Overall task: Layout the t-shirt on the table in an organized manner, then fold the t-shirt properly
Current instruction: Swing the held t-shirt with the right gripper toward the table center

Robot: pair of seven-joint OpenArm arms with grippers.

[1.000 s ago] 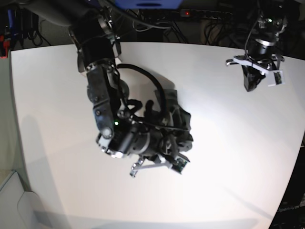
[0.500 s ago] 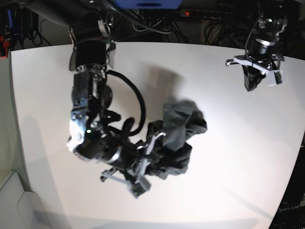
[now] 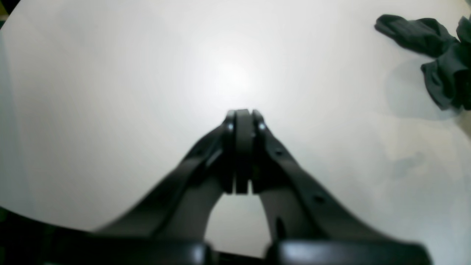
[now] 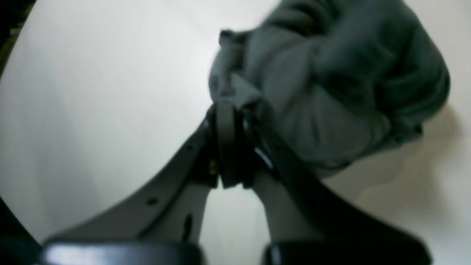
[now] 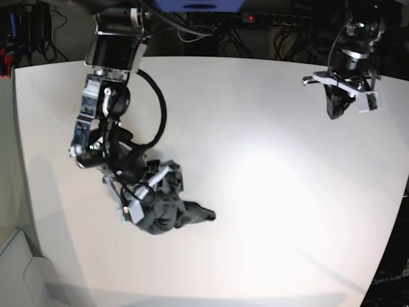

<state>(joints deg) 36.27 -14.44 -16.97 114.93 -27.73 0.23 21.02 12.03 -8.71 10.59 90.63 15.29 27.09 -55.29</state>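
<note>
T-shirt: the thing I was working on; it sat bunched in a dark lump on the near-left part of the table in the base view, one tongue of cloth trailing toward the middle.

Right gripper: I had its jaws pinched together on a fold of the t-shirt; the wrist view showed grey cloth wadded just past the tips and swelling off to one side.

Why held so: I judged the pinch was there to drag the garment and find an edge, since nothing of hem, sleeve or neck was laid out yet.

Left gripper: closed on nothing, jaws pressed flat together above bare table, well apart from the shirt, which showed only at the far corner of its wrist view.

Why parked there: I read it as kept clear at the far-right edge so the right arm could haul cloth without a tangle.

Change from a second earlier: the shirt and the right gripper had been near the table's middle, the arm draped over the heap.

Change from half a second earlier: the cloth had been lifted and spread taller, right of the arm; it had since been pulled leftward and nearer the front edge, and had collapsed into a tighter ball.

Left arm over that second: unmoved.

Progress: I judged layout barely begun, folding not started.
</note>
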